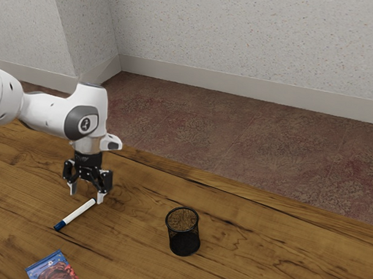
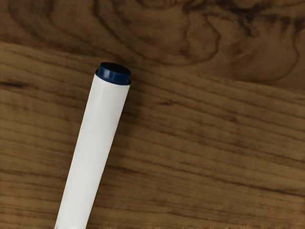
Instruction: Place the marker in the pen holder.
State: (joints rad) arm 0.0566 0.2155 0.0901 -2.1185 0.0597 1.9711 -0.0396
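Plainly, the gripper (image 1: 87, 192) stands wide, its two fingers (image 1: 100, 198) well apart with nothing clasped between them; it points down, low over the wooden table (image 1: 127, 254). The white marker (image 1: 80, 213) lies on the tabletop, outside the pen holder; its blue cap (image 1: 60, 225) faces the exterior view's lower left, while its other end lies just beside one fingertip, though whether the two touch is hard to tell. In the wrist view that end shows a short blue plug (image 2: 113, 75), with the white barrel running away from it. The black mesh pen holder (image 1: 184, 245) stands upright, farther toward the exterior view's right, apart from both gripper and marker; a blue and reddish packet (image 1: 54, 269) lies near the exterior view's lower left.
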